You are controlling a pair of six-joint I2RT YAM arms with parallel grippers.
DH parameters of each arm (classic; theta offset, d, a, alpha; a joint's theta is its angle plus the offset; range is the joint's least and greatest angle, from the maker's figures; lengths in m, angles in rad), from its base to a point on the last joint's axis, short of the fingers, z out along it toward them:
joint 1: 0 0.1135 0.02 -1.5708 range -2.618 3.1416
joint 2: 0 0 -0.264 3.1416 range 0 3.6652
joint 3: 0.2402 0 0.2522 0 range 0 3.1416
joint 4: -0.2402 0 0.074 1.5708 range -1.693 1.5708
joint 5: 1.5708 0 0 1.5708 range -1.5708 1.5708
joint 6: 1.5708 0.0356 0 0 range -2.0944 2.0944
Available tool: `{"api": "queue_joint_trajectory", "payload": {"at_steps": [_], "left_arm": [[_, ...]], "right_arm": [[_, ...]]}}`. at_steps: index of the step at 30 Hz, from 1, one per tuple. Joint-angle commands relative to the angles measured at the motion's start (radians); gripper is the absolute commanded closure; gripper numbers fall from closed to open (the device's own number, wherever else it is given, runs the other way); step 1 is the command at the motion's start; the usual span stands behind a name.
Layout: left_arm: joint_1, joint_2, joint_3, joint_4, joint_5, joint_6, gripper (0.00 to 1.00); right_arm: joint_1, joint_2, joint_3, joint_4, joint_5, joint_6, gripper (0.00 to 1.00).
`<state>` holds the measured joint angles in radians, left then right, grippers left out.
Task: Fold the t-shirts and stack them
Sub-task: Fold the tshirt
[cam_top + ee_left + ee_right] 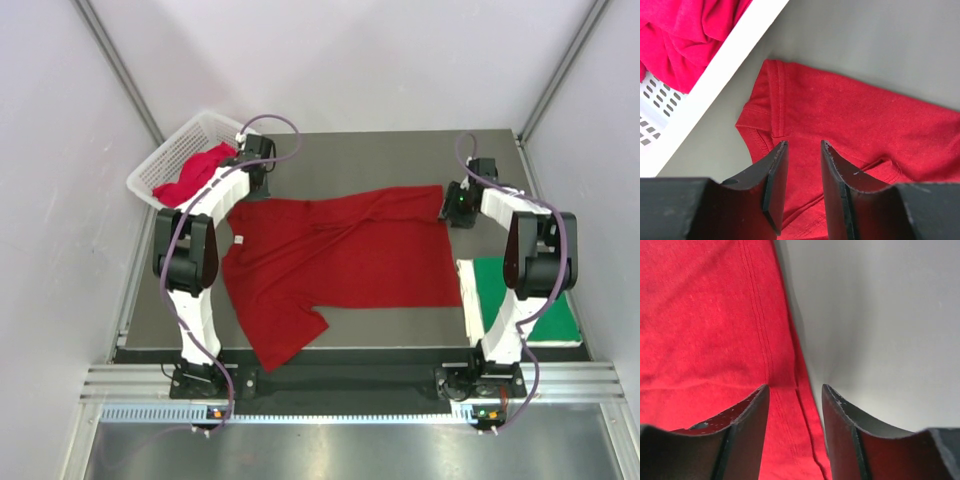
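Shirts: three in view.
Red shirt (340, 255): one, spread out and wrinkled on the table (380, 155). It reaches from under the left pincer across to under the right pincer.
Pink shirt (190, 175): one, bunched up inside the basket, just beside the left pincer on its outer side.
Green shirt (492, 290): one, lying flat, back toward the right arm's base and well apart from the right pincer.
Basket (205, 125): one, white lattice, its rim just beside the left pincer.
Pincers: two, one on each arm.
Left pincer (804, 144): released, fingers parted with nothing between them. Its tips are well above a hemmed corner of the red shirt.
Right pincer (794, 386): released, fingers parted and empty. It straddles the red shirt's stitched edge, with cloth under one finger and bare table under the other.
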<state>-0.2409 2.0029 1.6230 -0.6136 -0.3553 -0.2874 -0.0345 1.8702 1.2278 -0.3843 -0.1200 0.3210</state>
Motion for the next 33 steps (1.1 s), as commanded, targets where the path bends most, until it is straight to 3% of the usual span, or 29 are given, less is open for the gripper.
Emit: {"api": "queue_joint_trajectory", "payload": {"at_steps": [1, 12, 19, 27, 33], "left_arm": [[0.005, -0.023, 0.044, -0.011, -0.019, 0.004, 0.62], [0.002, 0.103, 0.049, 0.058, 0.102, 0.019, 0.65], [-0.008, 0.229, 0.121, 0.046, 0.082, 0.010, 0.67], [-0.018, 0.367, 0.310, -0.006, 0.053, -0.021, 0.67], [-0.032, 0.438, 0.403, 0.026, 0.030, -0.022, 0.66]], "right_arm": [[0.002, 0.026, 0.068, 0.061, -0.017, -0.036, 0.54], [0.001, 0.125, 0.154, 0.030, 0.006, -0.046, 0.70], [-0.008, 0.138, 0.182, -0.002, 0.060, -0.056, 1.00], [-0.042, 0.121, 0.176, -0.027, 0.195, -0.030, 1.00], [-0.074, 0.118, 0.164, -0.024, 0.212, -0.019, 1.00]]}}
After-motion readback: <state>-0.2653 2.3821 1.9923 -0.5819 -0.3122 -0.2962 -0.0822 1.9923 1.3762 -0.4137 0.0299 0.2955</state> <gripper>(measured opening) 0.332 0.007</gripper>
